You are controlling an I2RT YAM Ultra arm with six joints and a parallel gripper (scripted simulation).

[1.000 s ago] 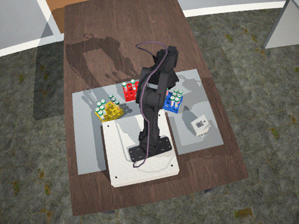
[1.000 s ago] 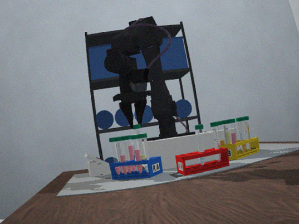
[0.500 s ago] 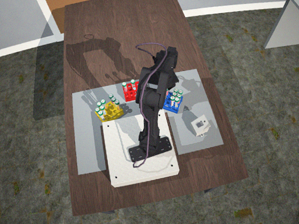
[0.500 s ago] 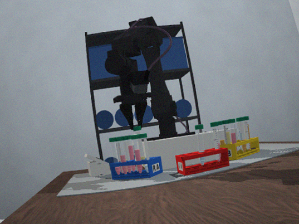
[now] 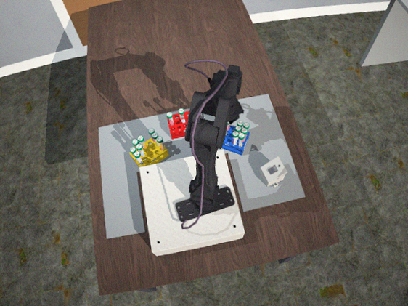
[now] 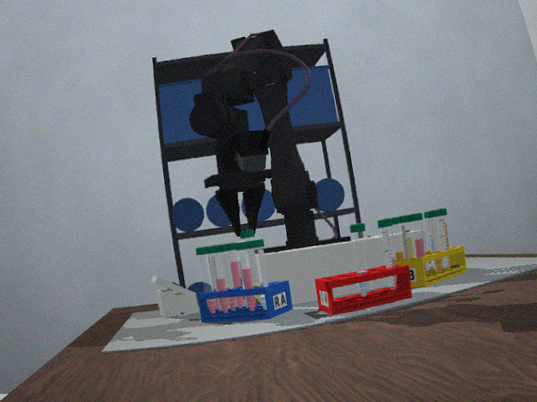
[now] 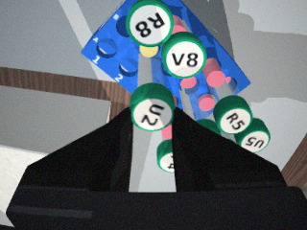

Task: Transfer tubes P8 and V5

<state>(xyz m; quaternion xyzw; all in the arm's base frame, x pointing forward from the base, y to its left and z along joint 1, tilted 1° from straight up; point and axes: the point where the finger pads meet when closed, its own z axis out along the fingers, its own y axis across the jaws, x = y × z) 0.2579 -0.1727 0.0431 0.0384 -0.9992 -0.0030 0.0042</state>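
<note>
My gripper (image 6: pixel 245 232) (image 7: pixel 152 117) is shut on tube U2, by its green cap (image 6: pixel 246 235) (image 7: pixel 153 103). U2 is upright near the blue rack RA (image 5: pixel 233 148) (image 6: pixel 271 313) (image 7: pixel 111 64), its cap above the caps of the standing tubes. Its lower end is hidden, so I cannot tell whether it is in a well. Tubes R8 (image 7: pixel 150 24), V8 (image 7: pixel 184 57), R5 (image 7: pixel 233 115) and U5 (image 7: pixel 254 136) stand in RA. Two caps there are partly hidden by my fingers and U2. I cannot read P8 or V5 on any cap.
The yellow rack RB (image 5: pixel 162 156) (image 6: pixel 429 279) holds several tubes, left of the arm's base as seen from it. The red rack QR (image 5: pixel 177 135) (image 6: pixel 373 303) holds tubes at the mat's far side. The white button box (image 5: pixel 268 176) (image 6: pixel 172 304) is right of RA.
</note>
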